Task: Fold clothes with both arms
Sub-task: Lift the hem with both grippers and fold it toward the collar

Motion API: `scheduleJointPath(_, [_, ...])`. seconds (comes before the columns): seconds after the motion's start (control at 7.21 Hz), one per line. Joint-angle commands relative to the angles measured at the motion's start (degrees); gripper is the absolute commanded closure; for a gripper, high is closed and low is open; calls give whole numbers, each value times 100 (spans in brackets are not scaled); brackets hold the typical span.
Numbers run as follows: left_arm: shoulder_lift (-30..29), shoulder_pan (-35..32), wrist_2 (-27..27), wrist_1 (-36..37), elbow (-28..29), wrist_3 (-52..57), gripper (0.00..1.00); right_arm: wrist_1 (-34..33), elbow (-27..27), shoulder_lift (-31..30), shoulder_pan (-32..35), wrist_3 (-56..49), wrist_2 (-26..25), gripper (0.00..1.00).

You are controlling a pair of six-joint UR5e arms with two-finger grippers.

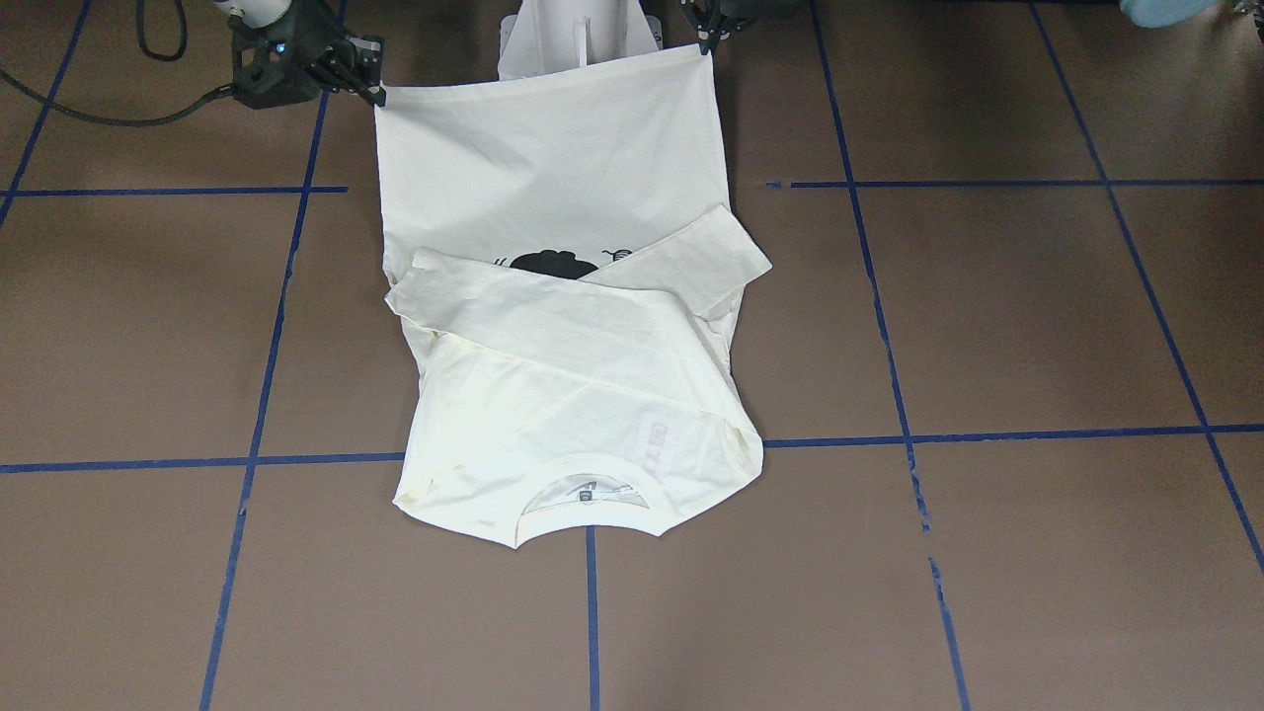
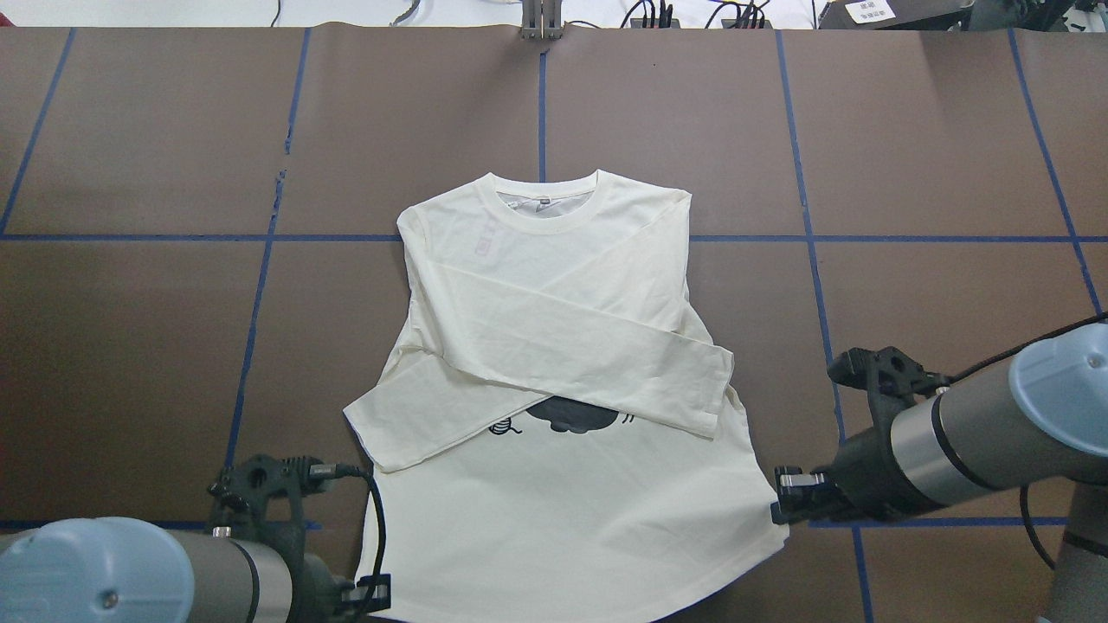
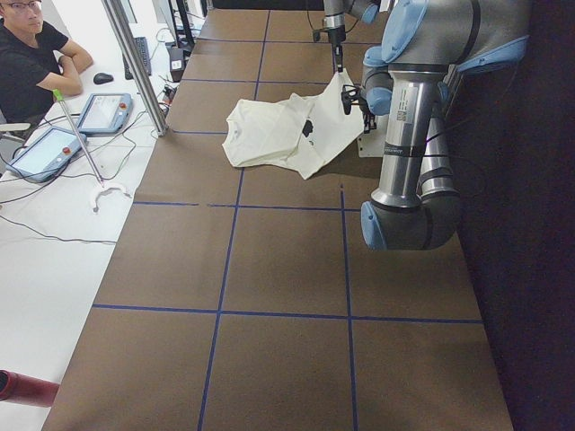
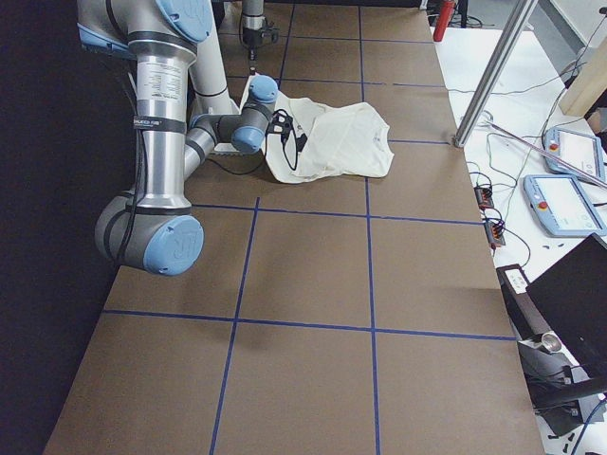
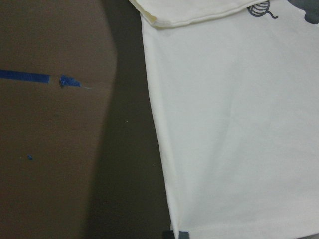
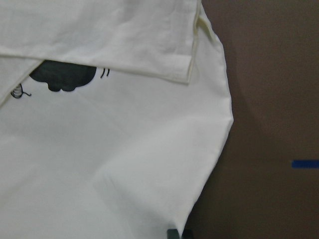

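Brown table (image 2: 130, 346), gridded with blue tape lines (image 2: 260, 285), fills my screens; along the side opposite the robot I see a white surface (image 3: 54, 242) with two tablets (image 3: 101, 113) and a seated person (image 3: 27, 63). The shirt (image 2: 563, 285) lies mid-table, collar away from the robot, sleeves crossed over the chest. The left gripper (image 2: 376, 597) and right gripper (image 2: 781, 505) each pinch a hem corner, and that edge is raised off the table.

cream t-shirt (image 2: 563, 519) | sleeves crossed | hem held by left gripper (image 1: 707, 46), right gripper (image 1: 376, 96)
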Motion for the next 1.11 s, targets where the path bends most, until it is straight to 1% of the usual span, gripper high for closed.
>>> scheduleJointPath(0.0, [-64, -1004, -403, 15, 57, 435, 100, 8, -513, 627, 1027, -338, 84, 100])
scheduleJointPath(0.14, [-247, -1653, -806, 59, 84, 655, 100, -9, -592, 646, 1572, -375, 85, 100])
scheduleJointPath(0.28, [-597, -2217, -1071, 50, 432, 866, 100, -1, -924, 968, 1821, -489, 24, 100])
scheduleJointPath(0.42, [-1088, -2631, -1100, 24, 1053, 911, 100, -9, -1519, 1581, 2128, -499, 24, 100])
scheduleJointPath(0.55, [-1354, -2992, -1092, -124, 1755, 1051, 100, -9, -2334, 2231, 2271, -499, 6, 100])
scheduleJointPath(0.69, [-1426, -3344, -1083, -648, 2563, 1479, 100, -9, -3160, 2785, 2437, -516, -20, 100])
scheduleJointPath(0.83, [-1427, -3643, -1065, -1166, 3232, 1605, 100, -1, -3838, 3208, 2474, -560, -64, 100])
scheduleJointPath(0.97, [-1453, -3672, -1030, -1728, 3805, 1597, 100, 0, -4271, 3465, 2483, -586, -195, 100])
